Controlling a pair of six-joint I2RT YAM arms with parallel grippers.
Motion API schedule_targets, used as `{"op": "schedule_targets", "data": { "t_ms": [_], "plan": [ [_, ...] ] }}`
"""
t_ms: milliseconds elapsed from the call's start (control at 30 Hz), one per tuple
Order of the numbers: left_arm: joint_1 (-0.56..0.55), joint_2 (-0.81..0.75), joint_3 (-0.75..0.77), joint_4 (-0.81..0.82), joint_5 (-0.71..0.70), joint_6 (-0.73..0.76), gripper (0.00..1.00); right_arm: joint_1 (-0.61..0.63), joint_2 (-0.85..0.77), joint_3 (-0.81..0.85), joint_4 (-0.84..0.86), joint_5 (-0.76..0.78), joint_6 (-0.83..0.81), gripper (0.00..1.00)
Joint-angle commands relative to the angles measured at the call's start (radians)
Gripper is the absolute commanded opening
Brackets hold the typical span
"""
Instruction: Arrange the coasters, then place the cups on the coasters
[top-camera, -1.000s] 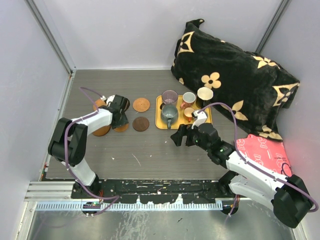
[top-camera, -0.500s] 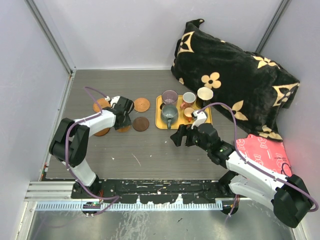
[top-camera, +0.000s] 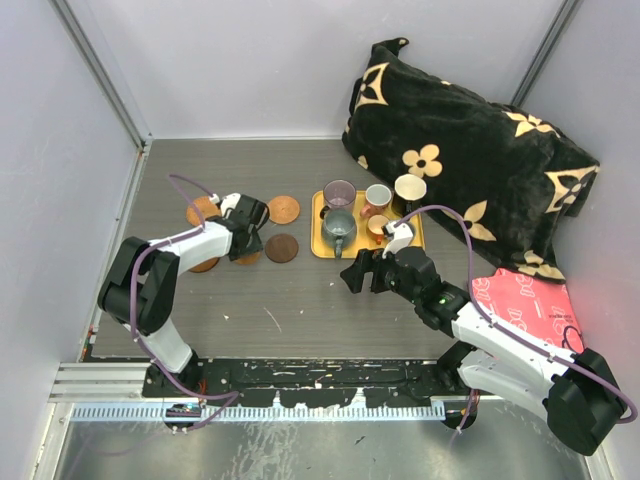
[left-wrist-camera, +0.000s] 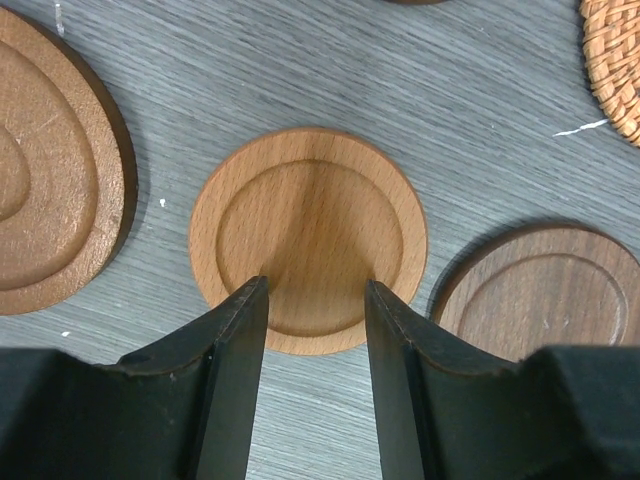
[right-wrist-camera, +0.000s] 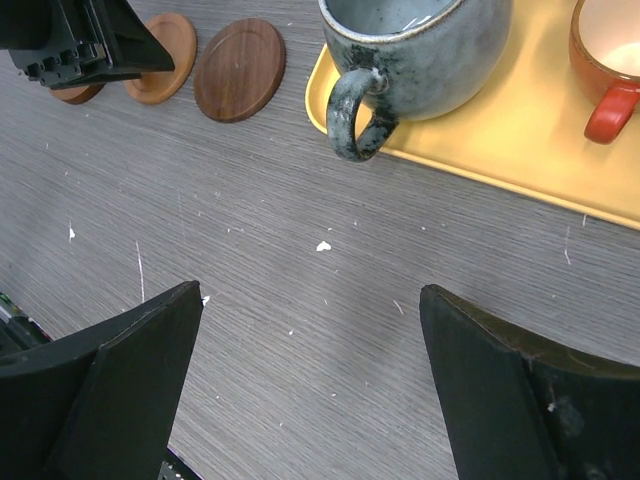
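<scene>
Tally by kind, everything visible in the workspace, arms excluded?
Coasters: 6
Cups: 5 in view
Tray: 1
Cushion: 1
Red packet: 1
Total: 14

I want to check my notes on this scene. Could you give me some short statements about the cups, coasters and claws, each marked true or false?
1. The grey-green mug stands on the yellow tray. True.
2. The right claw holds a cup. False: it is open and empty, above the table.
3. The left claw is above the light wooden coaster. True.
4. The dark wooden coaster lies on the tray. False: it lies on the table, beside the tray.
</scene>
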Motion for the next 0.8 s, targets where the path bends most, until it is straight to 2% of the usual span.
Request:
{"op": "schedule_targets", "data": {
  "t_ms": [0, 467, 767],
  "plan": [
    [0.007, -0.004, -0.042, -0.059, -0.021, -0.010, 0.45, 0.006, -0.014, 0.023, 0.050, 0.013, 0.005, 0.95],
    [0.031, -0.029, -0.068, -0.082, -0.045, -0.008, 0.46, 0.011, -0.004, 0.016, 0.072, 0.007, 0.018, 0.95],
    [0.042, -0.031, -0.081, -0.057, -0.010, -0.003, 0.46, 0.018, -0.007, 0.017, 0.069, 0.012, 0.018, 0.95]
  ]
}}
